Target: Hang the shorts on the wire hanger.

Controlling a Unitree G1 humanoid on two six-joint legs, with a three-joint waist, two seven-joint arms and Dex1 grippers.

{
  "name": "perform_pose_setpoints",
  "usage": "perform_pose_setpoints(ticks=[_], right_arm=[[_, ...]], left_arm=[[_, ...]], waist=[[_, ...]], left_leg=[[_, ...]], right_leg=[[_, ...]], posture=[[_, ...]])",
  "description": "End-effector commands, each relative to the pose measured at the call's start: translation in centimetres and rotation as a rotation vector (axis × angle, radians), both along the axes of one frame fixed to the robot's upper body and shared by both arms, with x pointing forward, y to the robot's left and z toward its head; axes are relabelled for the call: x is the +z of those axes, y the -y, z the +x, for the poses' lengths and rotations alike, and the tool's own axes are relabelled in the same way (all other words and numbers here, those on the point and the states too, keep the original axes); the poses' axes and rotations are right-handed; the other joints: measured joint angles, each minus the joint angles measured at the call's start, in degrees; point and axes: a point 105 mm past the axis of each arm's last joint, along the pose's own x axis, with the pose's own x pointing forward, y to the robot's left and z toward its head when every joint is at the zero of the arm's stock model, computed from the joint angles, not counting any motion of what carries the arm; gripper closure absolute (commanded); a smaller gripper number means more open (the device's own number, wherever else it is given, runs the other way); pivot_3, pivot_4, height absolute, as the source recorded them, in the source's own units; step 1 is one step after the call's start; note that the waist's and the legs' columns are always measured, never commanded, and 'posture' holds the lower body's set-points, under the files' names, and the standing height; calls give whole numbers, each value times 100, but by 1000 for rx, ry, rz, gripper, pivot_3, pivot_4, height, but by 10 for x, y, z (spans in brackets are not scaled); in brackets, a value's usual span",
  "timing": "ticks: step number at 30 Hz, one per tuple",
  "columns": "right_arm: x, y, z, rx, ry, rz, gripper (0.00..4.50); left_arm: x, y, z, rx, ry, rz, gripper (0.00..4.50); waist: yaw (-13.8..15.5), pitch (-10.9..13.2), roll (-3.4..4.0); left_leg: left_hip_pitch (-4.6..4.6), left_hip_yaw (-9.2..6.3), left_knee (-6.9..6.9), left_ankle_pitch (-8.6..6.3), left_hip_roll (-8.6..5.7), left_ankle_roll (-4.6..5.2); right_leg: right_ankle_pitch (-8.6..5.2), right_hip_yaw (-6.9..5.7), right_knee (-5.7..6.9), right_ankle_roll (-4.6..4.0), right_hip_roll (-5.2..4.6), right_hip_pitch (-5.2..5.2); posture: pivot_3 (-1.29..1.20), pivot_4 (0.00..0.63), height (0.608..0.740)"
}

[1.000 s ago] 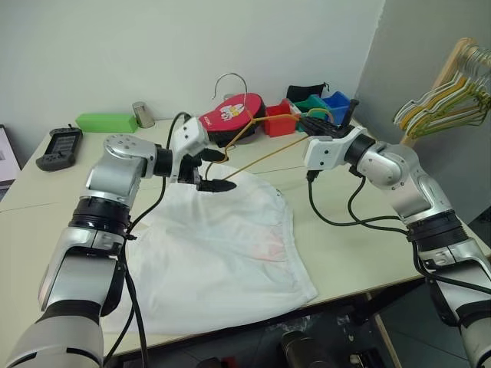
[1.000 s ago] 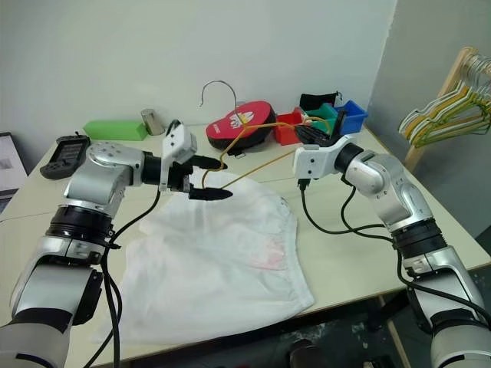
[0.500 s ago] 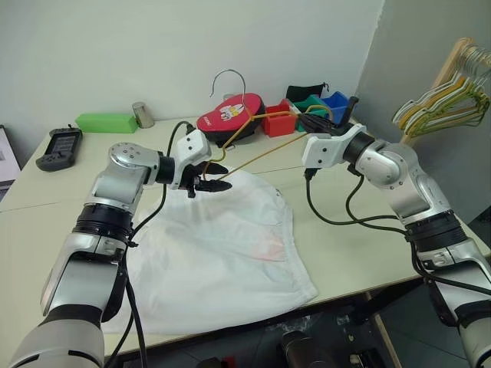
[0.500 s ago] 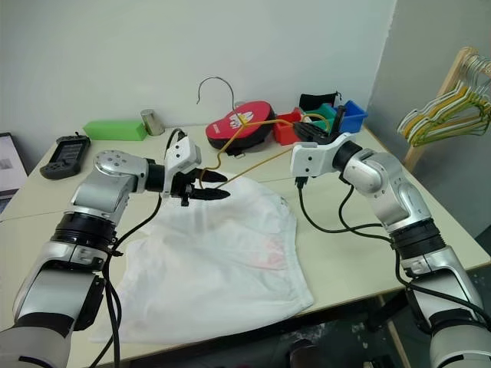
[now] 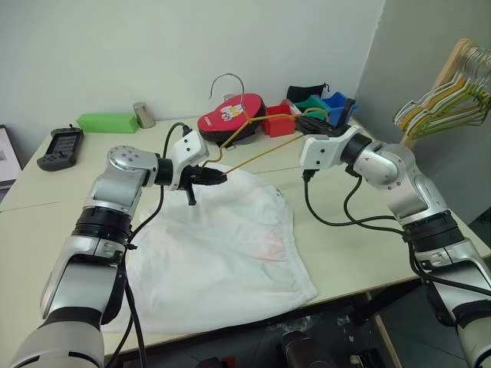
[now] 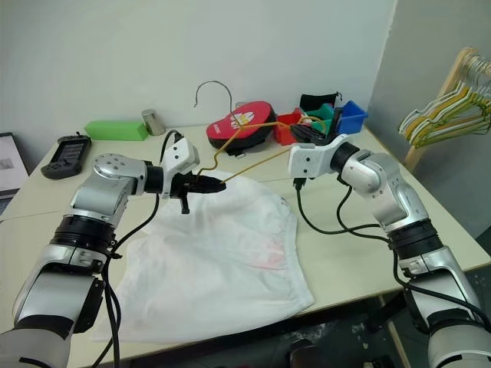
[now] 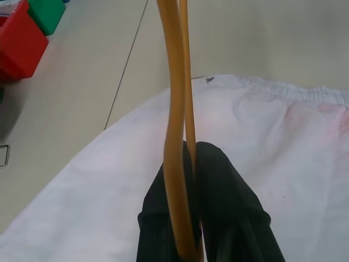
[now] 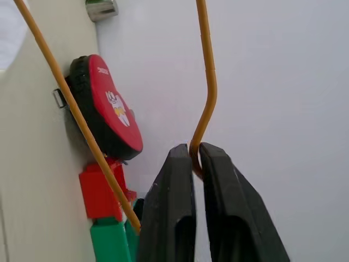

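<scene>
While the shorts point(image 5: 222, 245) lie spread flat on the desk point(image 5: 360, 238), the wire hanger point(image 5: 265, 153) is held above their waistband between both arms. Left tool point(image 5: 217, 177) is clamped on its near corner; right tool point(image 8: 195, 164) pinches its far bend.

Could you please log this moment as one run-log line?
left end effector: shut on hanger | right end effector: pinching hanger's other corner | shorts: flat on table, unhung
</scene>
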Motion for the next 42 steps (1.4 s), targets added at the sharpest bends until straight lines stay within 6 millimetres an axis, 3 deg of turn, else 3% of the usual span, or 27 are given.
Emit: perform_pose_setpoints(ticks=[1, 5, 8, 13, 17, 28, 32, 42], right_arm=[[-9, -1, -7, 23, -144, 11, 3037], [-21, 2, -18, 34, -307, 24, 2117], [-20, 6, -26, 14, -377, 60, 1361], [-23, 11, -30, -31, -496, 91, 268], [-25, 13, -27, -58, -506, 76, 268], [-59, 35, 1, -199, -537, -80, 268], [-59, 45, 12, -247, -499, -96, 1056], [-59, 37, 9, -194, -475, -140, 3359]], left_arm=[[11, -5, 10, 37, 109, 44, 4500], [6, -13, 19, 86, 198, 117, 4500], [-3, -23, 25, 87, 354, 284, 4500], [1, -18, 25, 38, 466, 325, 4500], [3, -11, 20, -28, 533, 367, 4500], [11, 5, 11, -119, 627, 407, 4500], [6, 1, 8, -113, 619, 417, 4500], [2, -1, 8, -104, 615, 432, 4500]], waist=[[1, -5, -7], [4, -6, -10], [-2, -6, -10], [16, -8, -12], [25, -8, -13], [39, -9, -14], [36, -8, -14], [145, -9, -14]], left_leg=[[1, 0, 1, 0, -1, 0], [8, -9, 11, 0, -1, 0], [9, -15, 26, 0, 0, 0], [-3, -18, 64, 0, 1, 0], [-2, -5, 73, 0, 0, 0], [-2, 2, 72, 0, 0, 1], [0, 3, 72, 0, 1, 1], [-1, 1, 72, 0, 1, 1]], right_leg=[[0, 1, 6, 0, 0, 0], [-1, -5, 35, 1, 0, 0], [-2, -7, 53, 1, 1, -1], [-10, -13, 65, 15, 4, -1], [-18, -5, 65, 28, 4, 2], [-18, -1, 64, 29, 4, 1], [-18, 1, 65, 28, 4, 1], [-17, 0, 65, 27, 4, 1]], posture=[[-100, 0, 740], [-107, 0, 740], [-108, 0, 740], [-114, 0, 740], [-113, 3, 740], [-90, 3, 740], [-73, 3, 740], [-65, 0, 740]])
